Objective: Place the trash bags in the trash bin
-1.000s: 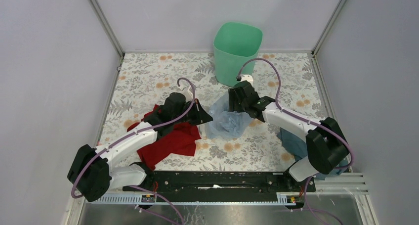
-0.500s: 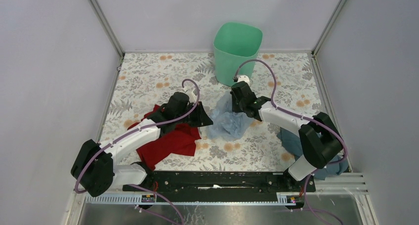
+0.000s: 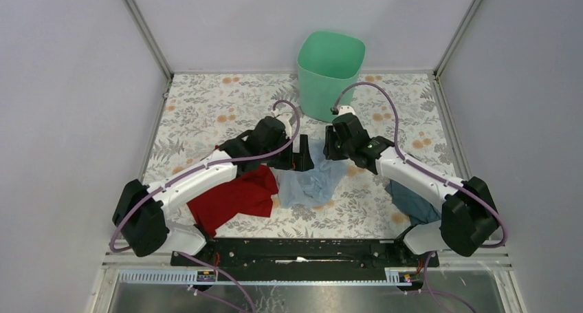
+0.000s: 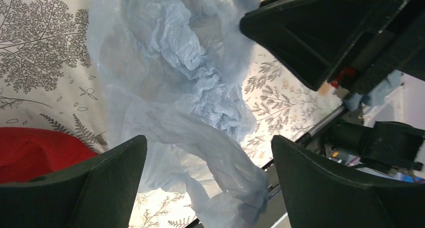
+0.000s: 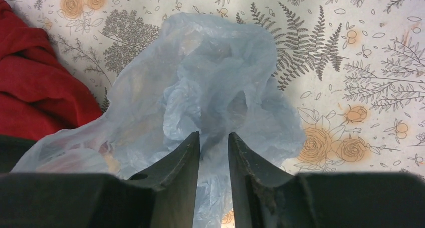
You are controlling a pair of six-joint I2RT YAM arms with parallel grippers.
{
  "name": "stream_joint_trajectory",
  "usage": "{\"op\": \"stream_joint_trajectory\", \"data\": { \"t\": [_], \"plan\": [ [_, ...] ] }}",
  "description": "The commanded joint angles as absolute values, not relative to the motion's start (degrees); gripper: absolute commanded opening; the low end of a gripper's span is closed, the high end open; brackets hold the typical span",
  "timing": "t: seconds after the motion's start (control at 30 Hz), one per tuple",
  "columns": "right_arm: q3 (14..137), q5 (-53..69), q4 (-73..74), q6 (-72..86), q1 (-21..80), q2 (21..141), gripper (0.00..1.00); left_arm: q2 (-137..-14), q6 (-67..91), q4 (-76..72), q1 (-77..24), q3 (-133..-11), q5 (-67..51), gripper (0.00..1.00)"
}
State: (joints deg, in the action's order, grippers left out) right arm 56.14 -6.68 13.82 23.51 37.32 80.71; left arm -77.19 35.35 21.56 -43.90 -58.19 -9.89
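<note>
Overhead and wrist views of the floral-covered desk (image 3: 206, 106). The mint-green trash bin (image 3: 330, 72) stood upright at the far edge of the desk, near the back wall and just beyond both arms. The pale blue trash bag (image 3: 313, 179) lay crumpled at the centre of the desk, in front of the bin and apart from it. Its upper part was drawn up toward the right tool (image 3: 331, 146). In the right wrist view the fingers (image 5: 188, 158) of that tool were pressed nearly together, pinching a thin fold of the pale blue film. The left tool (image 3: 301, 156) hung just beside the right one, over the same bag, with its fingers (image 4: 120, 163) spread wide; the crumpled film showed between and beyond them without touching either. A red cloth (image 3: 234, 196) lay flat under the left arm, its edge touching the pale blue trash bag. A dark blue cloth (image 3: 412, 199) lay near the base of the right arm, well apart from the bin.
</note>
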Motion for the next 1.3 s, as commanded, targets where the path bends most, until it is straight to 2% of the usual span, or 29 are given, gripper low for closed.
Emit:
{"op": "stream_joint_trajectory", "data": {
  "t": [0.0,0.1,0.17,0.37,0.47,0.6,0.73,0.87,1.27],
  "plan": [
    [54.65,-9.26,14.76,23.81,37.09,78.59,0.29,-81.53,32.90,27.71,-46.06,-64.72,-3.05,0.98],
    [53.45,-10.45,14.55,23.52,37.10,77.01,0.22,-83.72,33.34,31.51,-48.43,-67.17,1.40,0.93],
    [52.78,-10.48,14.28,23.05,37.10,75.78,0.24,-83.52,34.40,33.42,-49.74,-67.83,3.97,0.92],
    [50.65,-6.61,10.19,21.67,37.09,74.74,0.62,-82.02,36.72,38.70,-50.70,-68.40,8.26,0.96],
    [51.71,-4.53,9.63,21.30,37.09,76.96,0.70,-82.27,37.36,40.84,-50.71,-69.81,10.28,0.86],
    [54.33,-2.58,8.90,21.34,37.09,80.74,0.76,-81.46,38.22,40.90,-50.84,-70.07,11.90,0.65],
    [57.52,-0.43,7.75,22.71,37.10,85.91,0.77,-81.56,37.54,40.42,-51.25,-70.09,11.58,0.45],
    [59.99,-0.13,7.55,24.71,37.64,90.67,0.76,-80.94,36.81,38.78,-51.42,-69.02,10.64,0.34],
    [63.35,-5.75,11.71,24.37,41.35,91.79,0.78,-78.60,35.22,33.50,-51.50,-65.10,8.26,0.24]
  ]
}}
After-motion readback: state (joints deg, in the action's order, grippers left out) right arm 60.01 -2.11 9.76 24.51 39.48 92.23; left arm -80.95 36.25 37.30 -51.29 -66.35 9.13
